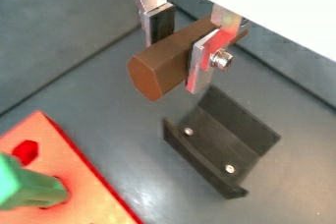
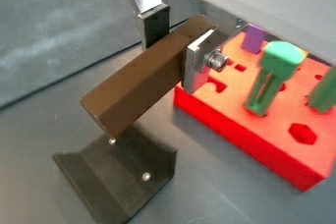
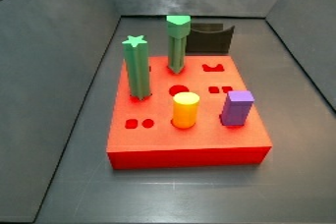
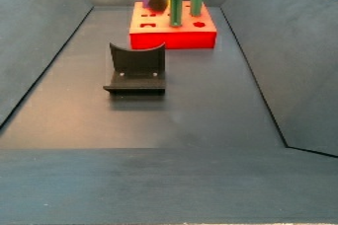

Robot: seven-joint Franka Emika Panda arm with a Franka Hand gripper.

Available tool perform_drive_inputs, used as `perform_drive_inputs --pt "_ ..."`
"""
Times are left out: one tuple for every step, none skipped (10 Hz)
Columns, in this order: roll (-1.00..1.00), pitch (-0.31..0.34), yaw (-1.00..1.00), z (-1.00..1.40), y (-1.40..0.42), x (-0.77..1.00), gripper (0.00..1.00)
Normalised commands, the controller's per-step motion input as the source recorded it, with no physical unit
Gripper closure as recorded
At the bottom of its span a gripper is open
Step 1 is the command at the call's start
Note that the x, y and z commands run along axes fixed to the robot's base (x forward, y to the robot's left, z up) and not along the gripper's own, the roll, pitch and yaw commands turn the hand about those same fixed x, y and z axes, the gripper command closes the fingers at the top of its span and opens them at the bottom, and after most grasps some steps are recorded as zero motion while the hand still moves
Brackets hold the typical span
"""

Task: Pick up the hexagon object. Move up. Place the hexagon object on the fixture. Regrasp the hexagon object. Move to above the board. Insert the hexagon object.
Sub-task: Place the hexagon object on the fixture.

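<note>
End effector [image 1: 184, 39] grips hexagon object [image 2: 141, 85] above fixture [image 1: 219, 140]; side view hides grip, shows board [image 3: 184, 149].

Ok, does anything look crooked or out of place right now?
Nothing stands out. The gripper holds the hexagon object in the air above the fixture, and the pieces stand upright in the board.

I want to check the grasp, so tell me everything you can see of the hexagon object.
The hexagon object is a dark brown, matte, elongated peg with flat facets. It lies roughly level, clamped near one end between the gripper's jaws, above the fixture and touching neither it nor the board.
</note>
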Motion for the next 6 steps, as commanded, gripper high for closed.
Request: perform_drive_inputs --pt "-1.0 0.072 -0.03 -0.11 0.35 0.73 1.0" --pt "-1.0 0.102 -0.04 -0.02 0.11 0.58 1.0" --pt "-1.0 0.113 -0.05 -0.04 0.06 0.49 1.0" --pt "-1.0 0.12 -0.07 -0.04 0.06 0.39 1.0" --pt "-1.0 0.127 -0.08 -0.03 0.06 0.34 1.0" --pt "-1.0 0.137 -0.1 -0.02 0.06 0.25 1.0"
